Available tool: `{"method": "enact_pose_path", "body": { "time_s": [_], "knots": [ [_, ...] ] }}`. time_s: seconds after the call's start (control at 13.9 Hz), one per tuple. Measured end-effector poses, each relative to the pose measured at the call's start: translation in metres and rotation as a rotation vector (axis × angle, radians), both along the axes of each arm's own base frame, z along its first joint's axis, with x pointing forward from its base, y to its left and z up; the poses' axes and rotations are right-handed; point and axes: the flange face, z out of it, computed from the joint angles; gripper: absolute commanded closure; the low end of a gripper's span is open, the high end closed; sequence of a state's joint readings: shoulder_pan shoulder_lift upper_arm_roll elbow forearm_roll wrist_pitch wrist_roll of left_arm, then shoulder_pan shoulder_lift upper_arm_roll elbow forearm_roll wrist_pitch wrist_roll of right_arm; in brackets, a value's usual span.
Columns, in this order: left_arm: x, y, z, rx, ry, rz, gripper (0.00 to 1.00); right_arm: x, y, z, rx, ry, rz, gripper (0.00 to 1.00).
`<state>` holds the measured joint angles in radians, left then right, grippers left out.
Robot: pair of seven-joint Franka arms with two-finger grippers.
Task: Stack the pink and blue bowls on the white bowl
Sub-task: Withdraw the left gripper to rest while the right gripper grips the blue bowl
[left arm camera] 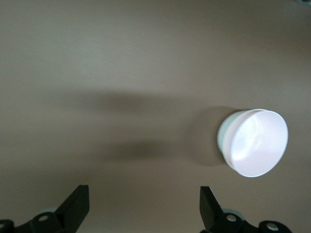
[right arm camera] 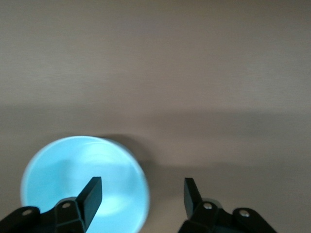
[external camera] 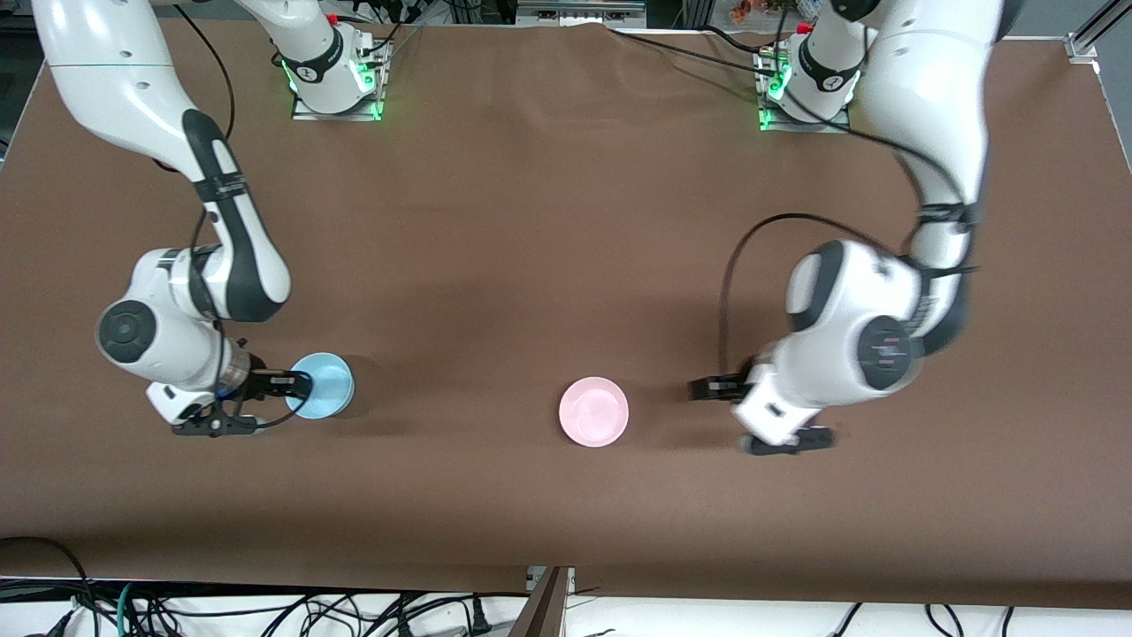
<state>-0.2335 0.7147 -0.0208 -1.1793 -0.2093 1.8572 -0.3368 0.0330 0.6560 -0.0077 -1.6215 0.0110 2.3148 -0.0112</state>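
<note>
Front view shows the pink bowl (external camera: 593,411) nested in the white bowl (left arm camera: 224,138) near the middle of the brown table (external camera: 548,221), with the left gripper (external camera: 761,414) just beside the stack toward the left arm's end, fingers spread wide and holding nothing. Toward the right arm's end, the blue bowl (external camera: 321,384) sits on the table at about the same depth. The right gripper (external camera: 252,402) hangs low at its rim, one finger (right arm camera: 91,194) over the bowl, jaws apart and not clamped.
</note>
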Motion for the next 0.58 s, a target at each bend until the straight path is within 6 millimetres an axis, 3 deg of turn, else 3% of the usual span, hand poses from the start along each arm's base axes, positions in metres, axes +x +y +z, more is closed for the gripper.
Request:
{"method": "enact_pose_path", "body": {
  "time_s": [0.22,0.43,0.58],
  "knots": [
    [-0.009,0.1,0.048,0.029,0.018,0.089,0.0,-0.001,-0.012,-0.004,0.0,0.006,-0.004,0.24],
    [-0.034,0.206,0.108,0.055,0.032,0.169,0.0,-0.003,-0.006,-0.011,0.004,0.019,0.004,0.27],
    [-0.056,0.26,0.148,0.146,0.008,0.133,0.0,-0.004,-0.005,-0.014,0.004,0.023,0.006,0.29]
  ]
}}
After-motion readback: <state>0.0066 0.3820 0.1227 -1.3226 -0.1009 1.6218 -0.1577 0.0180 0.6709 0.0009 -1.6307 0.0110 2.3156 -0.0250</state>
